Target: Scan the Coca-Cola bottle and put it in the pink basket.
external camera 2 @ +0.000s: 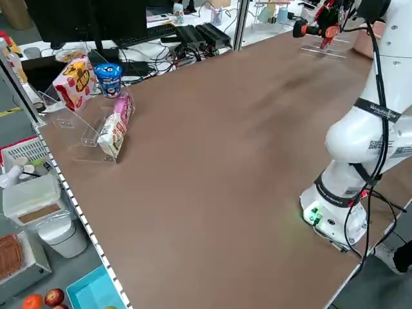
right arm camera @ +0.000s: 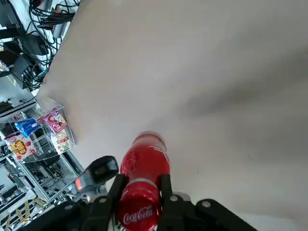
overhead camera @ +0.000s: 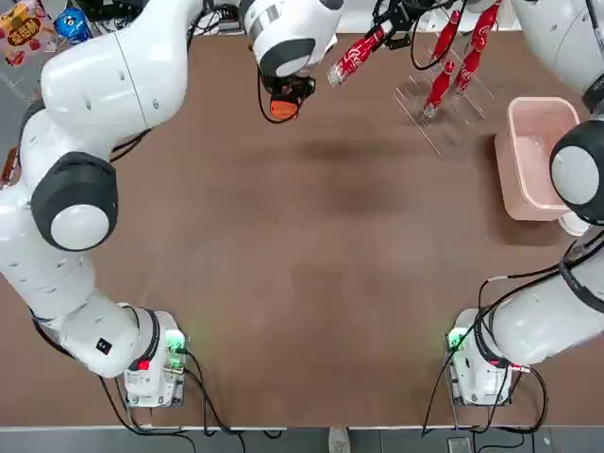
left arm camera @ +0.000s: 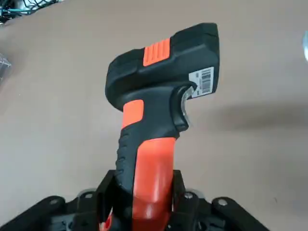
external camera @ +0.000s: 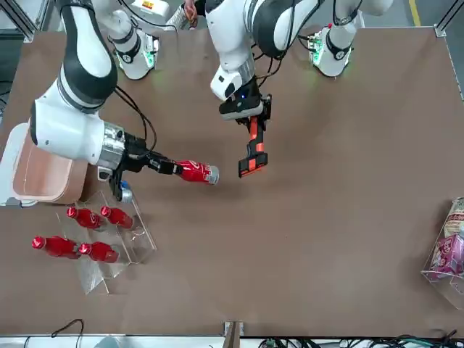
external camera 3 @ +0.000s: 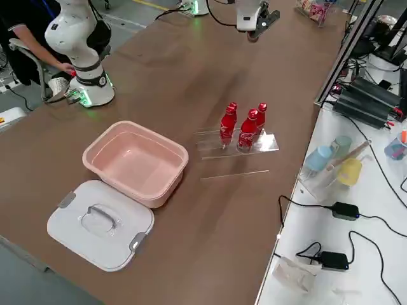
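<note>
Overhead, the brown table reads as a clock face, with twelve at the edge across from the robot's bases. Just past twelve o'clock, the right gripper [right arm camera: 142, 197], black with two fingers, is closed around a slim red contour Coca-Cola bottle with white script [overhead camera: 351, 62]. The bottle is held on its side, its base pointing toward the table's middle line, outside the basket. Near twelve, the left gripper [left arm camera: 144, 204], also black, is closed on the handle of a black and orange plastic barcode scanner [left arm camera: 161, 96]. Scanner and bottle are near each other, with a gap between them.

Between one and two o'clock, four matching red bottles [external camera: 56, 246] sit in a clear acrylic rack [external camera: 93, 274]. Between two and three is the pink basket [external camera 3: 137, 159], a pale, rectangular plastic tub with rounded corners; its open inside shows bare. A white rectangular lid with a clear handle [external camera 3: 100, 225] lies just beside it, near three o'clock.

At ten o'clock, colourful snack packages [external camera 2: 75, 84] and a blue tub [external camera 2: 109, 78] are gathered at a clear holder [external camera 2: 84, 132]. A person in dark clothing [external camera 3: 35, 38] is beside the table, close to one arm's base.
</note>
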